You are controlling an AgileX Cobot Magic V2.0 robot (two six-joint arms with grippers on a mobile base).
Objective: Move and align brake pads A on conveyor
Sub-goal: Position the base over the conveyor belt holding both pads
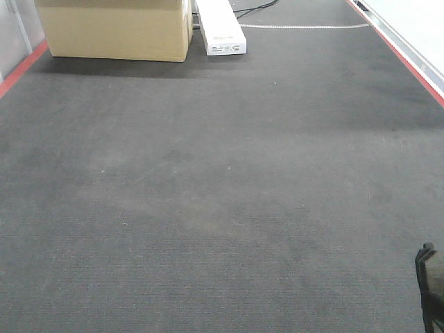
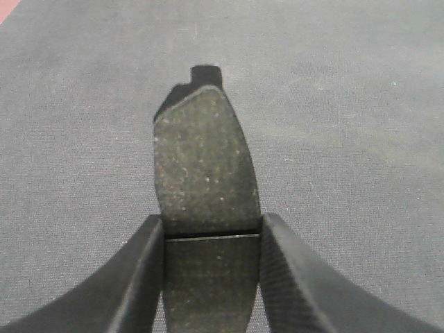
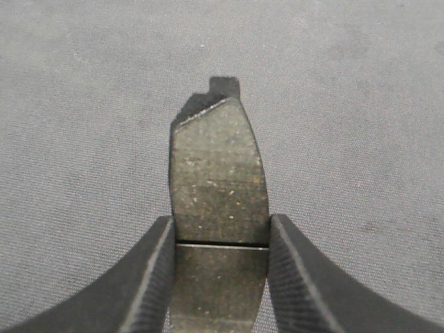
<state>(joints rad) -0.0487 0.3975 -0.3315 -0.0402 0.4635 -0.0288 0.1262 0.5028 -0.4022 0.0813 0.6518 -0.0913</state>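
In the left wrist view, my left gripper [image 2: 211,225] is shut on a brake pad [image 2: 205,159], its fingers pressing both sides at the thin groove. The dark grey pad points away from me over the conveyor belt [image 2: 347,104] and shows its black backing plate just past its tip. The right wrist view shows the same hold: my right gripper [image 3: 222,225] is shut on another brake pad [image 3: 218,166] at its groove, above the belt [image 3: 83,104]. The front view shows bare conveyor [image 1: 208,194] and part of the brake pad in my right gripper at the bottom right corner [image 1: 430,284].
A cardboard box [image 1: 118,28] stands at the belt's far left. Beside it lies a white box-shaped device [image 1: 222,28] with a cable running right. Red-striped edges [image 1: 21,66] run along both sides, with a white side panel [image 1: 416,28] at the right.
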